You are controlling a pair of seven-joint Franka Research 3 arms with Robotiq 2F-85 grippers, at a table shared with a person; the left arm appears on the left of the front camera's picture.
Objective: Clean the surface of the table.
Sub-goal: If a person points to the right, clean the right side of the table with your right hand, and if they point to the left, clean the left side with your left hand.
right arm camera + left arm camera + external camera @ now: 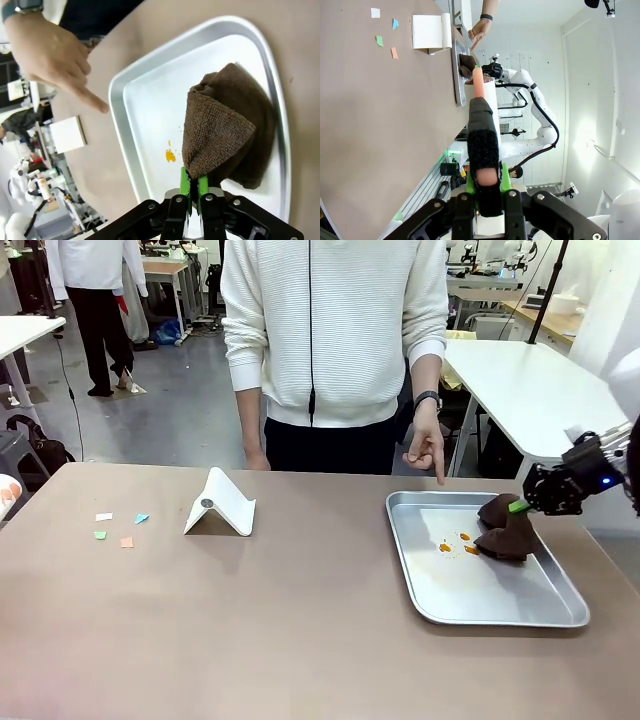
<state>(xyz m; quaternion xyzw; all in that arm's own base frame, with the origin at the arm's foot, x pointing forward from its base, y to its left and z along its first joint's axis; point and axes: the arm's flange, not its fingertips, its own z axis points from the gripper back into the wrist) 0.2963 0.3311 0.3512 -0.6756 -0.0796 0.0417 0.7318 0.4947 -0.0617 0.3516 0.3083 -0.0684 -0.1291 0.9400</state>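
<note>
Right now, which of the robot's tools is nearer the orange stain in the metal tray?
Right. The right tool, shut on the brown cloth, hangs over the tray beside the orange stain; the left tool, gripping a stick, is far along the table.

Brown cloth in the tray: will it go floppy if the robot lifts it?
Probably floppy: the brown cloth droops in soft folds where the right tool pinches it. Its fuzzy weave probably won't slip out easily.
</note>
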